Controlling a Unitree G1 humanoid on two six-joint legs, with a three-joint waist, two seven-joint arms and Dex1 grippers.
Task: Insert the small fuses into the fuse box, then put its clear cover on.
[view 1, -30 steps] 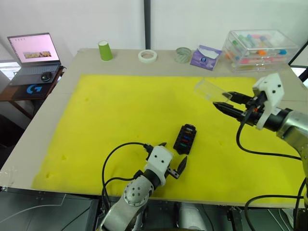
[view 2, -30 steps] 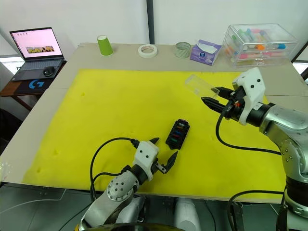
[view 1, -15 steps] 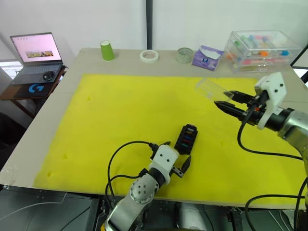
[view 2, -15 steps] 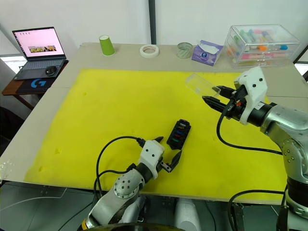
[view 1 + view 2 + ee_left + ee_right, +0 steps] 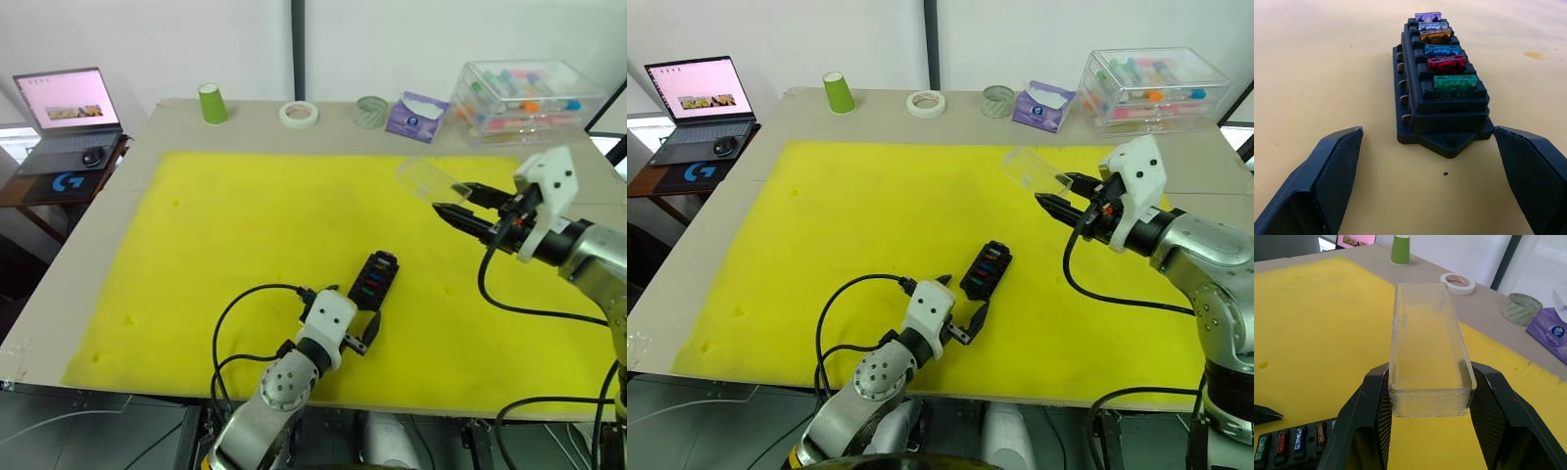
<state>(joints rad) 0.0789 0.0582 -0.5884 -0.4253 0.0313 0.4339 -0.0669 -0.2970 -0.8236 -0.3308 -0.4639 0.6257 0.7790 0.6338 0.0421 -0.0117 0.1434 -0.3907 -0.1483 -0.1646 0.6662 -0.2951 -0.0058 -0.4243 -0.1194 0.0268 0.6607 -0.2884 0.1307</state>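
Observation:
The black fuse box (image 5: 375, 281) lies on the yellow mat (image 5: 225, 225), near its front middle. Several small fuses (image 5: 1442, 49) in green, red, blue, orange, grey and purple stand seated in one row of its slots. My left gripper (image 5: 353, 313) is open just in front of the box's near end, a finger (image 5: 1332, 171) on each side and apart from it. My right gripper (image 5: 454, 199) hovers above the mat's right side, shut on the clear cover (image 5: 1427, 347), which sticks out past its fingertips (image 5: 1376, 396).
Along the table's back edge stand a green cup (image 5: 211, 102), a white tape roll (image 5: 299, 114), a clear tape roll (image 5: 371, 111), a purple tissue pack (image 5: 413, 116) and a large clear storage box (image 5: 524, 98). A laptop (image 5: 67, 108) sits on a side table, far left.
My left gripper has crept forward to the fuse box's near end, still open. The right gripper has held the clear cover almost still.

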